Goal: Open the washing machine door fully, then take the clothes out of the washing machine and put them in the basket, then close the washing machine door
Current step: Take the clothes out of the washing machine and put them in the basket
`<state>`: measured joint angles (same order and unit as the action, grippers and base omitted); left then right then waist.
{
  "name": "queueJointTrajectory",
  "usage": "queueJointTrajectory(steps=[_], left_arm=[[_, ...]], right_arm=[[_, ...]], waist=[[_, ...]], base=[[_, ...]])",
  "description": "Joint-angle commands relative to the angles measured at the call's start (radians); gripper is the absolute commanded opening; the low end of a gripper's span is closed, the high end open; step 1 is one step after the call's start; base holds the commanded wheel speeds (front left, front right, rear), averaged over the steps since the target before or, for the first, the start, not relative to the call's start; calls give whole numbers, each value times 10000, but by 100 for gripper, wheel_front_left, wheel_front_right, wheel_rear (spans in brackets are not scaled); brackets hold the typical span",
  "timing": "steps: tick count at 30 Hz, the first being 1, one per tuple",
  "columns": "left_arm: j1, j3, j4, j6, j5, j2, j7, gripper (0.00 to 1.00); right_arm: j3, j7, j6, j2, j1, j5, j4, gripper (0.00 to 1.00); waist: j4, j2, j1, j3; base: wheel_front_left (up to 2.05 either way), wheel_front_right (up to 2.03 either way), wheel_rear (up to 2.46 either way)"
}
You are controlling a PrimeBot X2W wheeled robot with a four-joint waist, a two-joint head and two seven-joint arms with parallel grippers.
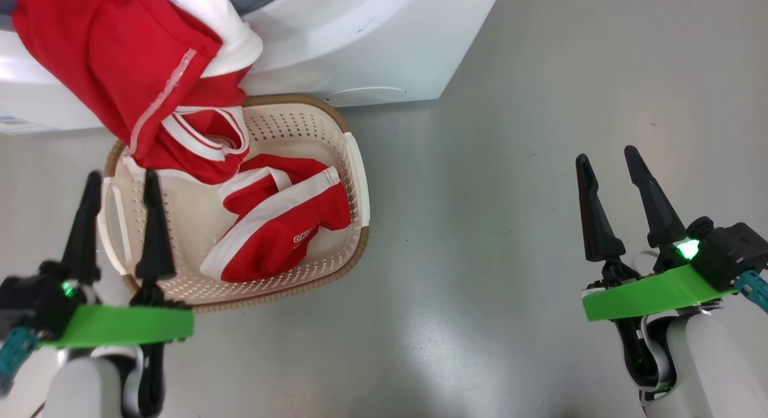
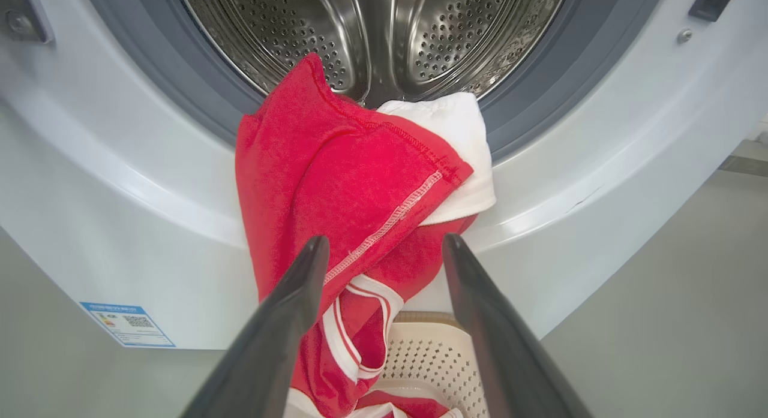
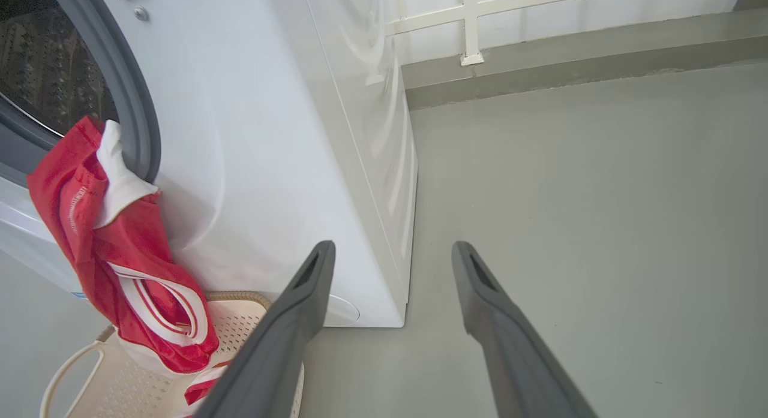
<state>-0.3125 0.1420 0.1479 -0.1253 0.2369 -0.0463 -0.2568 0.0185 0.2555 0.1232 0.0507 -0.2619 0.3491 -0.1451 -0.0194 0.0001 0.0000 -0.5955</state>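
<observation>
**Grey floor bearing machine and basket**

A smooth grey floor (image 1: 510,226) is shown, glossy with pale reflections. The white washing machine (image 1: 360,40) is stood on it, its back turned toward the floor's far edge, where a low grey kerb (image 3: 570,52) is seen. The cream perforated basket (image 1: 300,130) is set on the floor just before the machine's base; whether they touch cannot be told.
</observation>
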Motion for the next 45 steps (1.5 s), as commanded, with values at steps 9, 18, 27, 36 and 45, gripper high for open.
queueJointTrajectory(steps=[9,18,27,36,45], left_arm=[[-1816,-618,563,-54,-69,-698,-49,100],[-3587,-1466,2731,-54,-754,-995,-49,100],[-4813,-1335,4165,35,-1547,-988,-49,100],[-5909,-1471,5292,112,-1975,-941,-49,100],[-6094,-1382,5575,182,-1969,-963,-49,39]], right_arm=[[294,63,75,-5,223,-73,210,100],[395,63,75,-5,33,146,210,100],[468,63,75,-5,-119,283,291,100],[541,63,75,-5,-324,393,271,100],[520,63,75,-5,-339,453,270,100]], waist=[[107,-1,0,-156],[-118,-1,0,-424],[-334,-1,0,-729],[-561,-1,0,-888],[-640,-1,0,-881]], base=[[0,0,0],[0,0,0],[0,0,0],[0,0,0],[0,0,0]])
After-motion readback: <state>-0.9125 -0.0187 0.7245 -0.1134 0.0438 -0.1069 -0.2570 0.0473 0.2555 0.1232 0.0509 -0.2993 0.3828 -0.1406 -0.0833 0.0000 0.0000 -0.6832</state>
